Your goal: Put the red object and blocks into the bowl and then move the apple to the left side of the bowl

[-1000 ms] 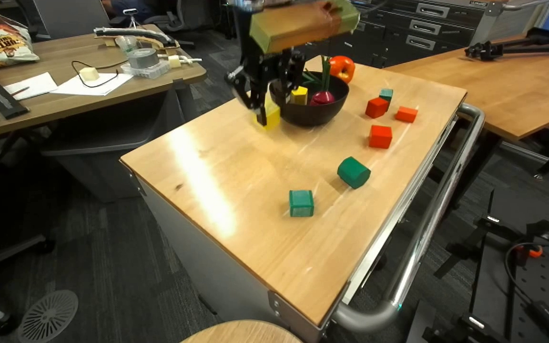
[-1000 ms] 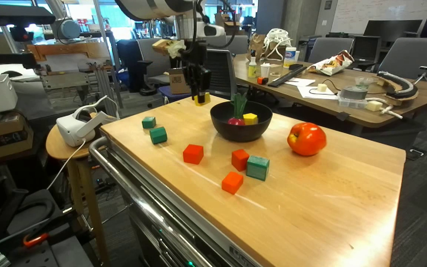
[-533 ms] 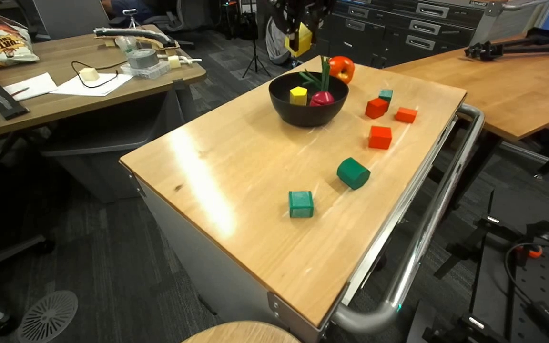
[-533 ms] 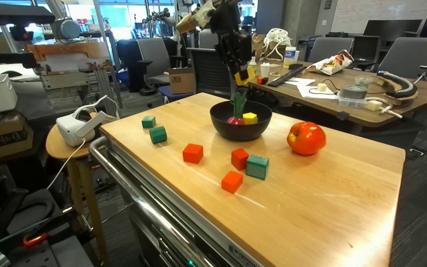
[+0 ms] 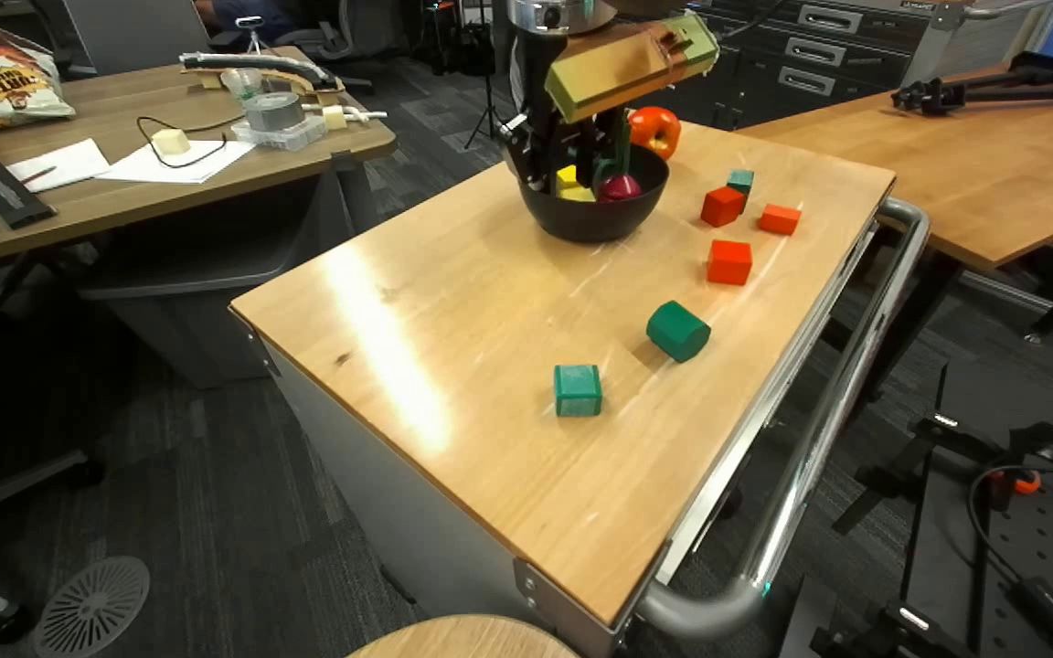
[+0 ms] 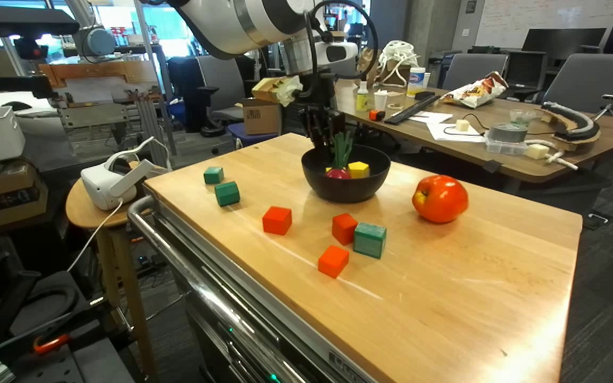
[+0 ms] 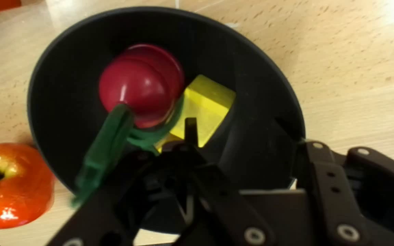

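Observation:
Inside the black bowl [image 6: 346, 190] lie the red object [image 7: 140, 87] with its green leaves and two yellow blocks [image 7: 198, 114], one mostly hidden in the wrist view. My gripper [image 7: 243, 143] reaches down into the bowl, its jaws apart with bowl wall and part of a yellow block seen between them. One finger [image 7: 191, 131] overlaps a yellow block in that view; contact cannot be told. On the table are red-orange blocks [image 6: 277, 221], [image 6: 344, 229], [image 6: 333, 261] and green blocks [image 6: 214, 175], [image 6: 227, 193], [image 6: 370, 240]. The apple [image 6: 440, 199] stands outside the bowl, near its rim in the wrist view [image 7: 12, 186].
The wooden tabletop [image 5: 481, 338] carries everything, with a metal rail [image 5: 842, 393] along one edge. A stool with a white headset [image 6: 109, 186] stands beside it. Another desk [image 6: 418, 135] with a snack bag and tape is farther back.
My gripper lifted a yellow block from beside the bowl, carried it over the bowl, then lowered into it and opened. That block now lies in the bowl; the rest stayed in place.

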Robot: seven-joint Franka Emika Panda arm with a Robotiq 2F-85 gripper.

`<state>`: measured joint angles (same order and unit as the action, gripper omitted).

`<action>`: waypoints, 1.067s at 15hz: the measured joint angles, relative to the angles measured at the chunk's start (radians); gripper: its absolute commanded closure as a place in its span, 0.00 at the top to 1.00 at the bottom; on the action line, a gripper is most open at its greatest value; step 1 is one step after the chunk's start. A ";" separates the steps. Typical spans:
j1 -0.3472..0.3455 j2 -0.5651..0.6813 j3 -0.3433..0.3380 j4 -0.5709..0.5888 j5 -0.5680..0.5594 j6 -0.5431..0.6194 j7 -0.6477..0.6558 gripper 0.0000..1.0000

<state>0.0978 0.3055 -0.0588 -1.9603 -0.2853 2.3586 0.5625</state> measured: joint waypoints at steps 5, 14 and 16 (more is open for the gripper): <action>0.004 -0.069 0.035 -0.009 0.050 0.005 -0.101 1.00; 0.009 -0.243 0.179 -0.154 0.393 -0.059 -0.568 1.00; 0.009 -0.237 0.178 -0.153 0.392 -0.058 -0.565 1.00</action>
<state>0.1065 0.0684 0.1193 -2.1138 0.1062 2.3005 -0.0029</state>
